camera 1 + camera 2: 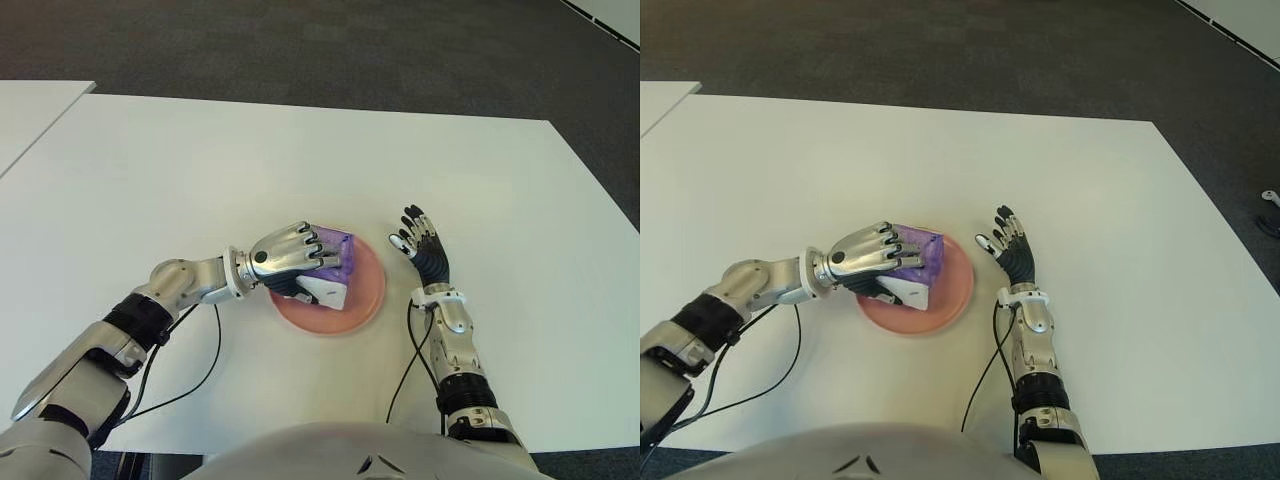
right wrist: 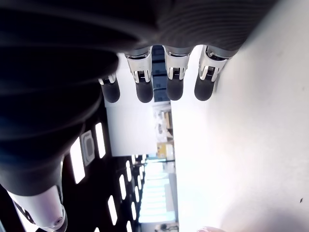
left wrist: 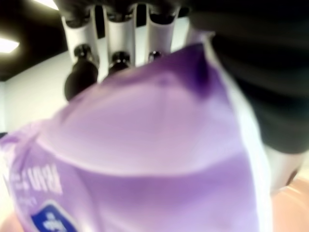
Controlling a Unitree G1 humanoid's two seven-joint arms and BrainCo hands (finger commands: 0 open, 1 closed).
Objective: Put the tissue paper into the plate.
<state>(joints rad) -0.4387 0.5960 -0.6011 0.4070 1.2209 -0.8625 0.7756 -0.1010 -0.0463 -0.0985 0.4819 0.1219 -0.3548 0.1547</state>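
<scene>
A purple and white tissue pack (image 1: 338,262) is over the pink plate (image 1: 372,290) near the table's front middle. My left hand (image 1: 290,258) reaches in from the left and is shut on the pack, fingers curled over its top. The left wrist view is filled with the purple wrapper (image 3: 145,159) and the fingers (image 3: 118,53) pressed on it. Whether the pack touches the plate I cannot tell. My right hand (image 1: 420,240) shows just right of the plate, fingers spread and holding nothing.
The white table (image 1: 300,160) stretches wide behind and to both sides. Dark carpet (image 1: 300,40) lies beyond its far edge. A second white table's corner (image 1: 30,110) shows at far left. Black cables (image 1: 190,370) hang from both forearms near the front edge.
</scene>
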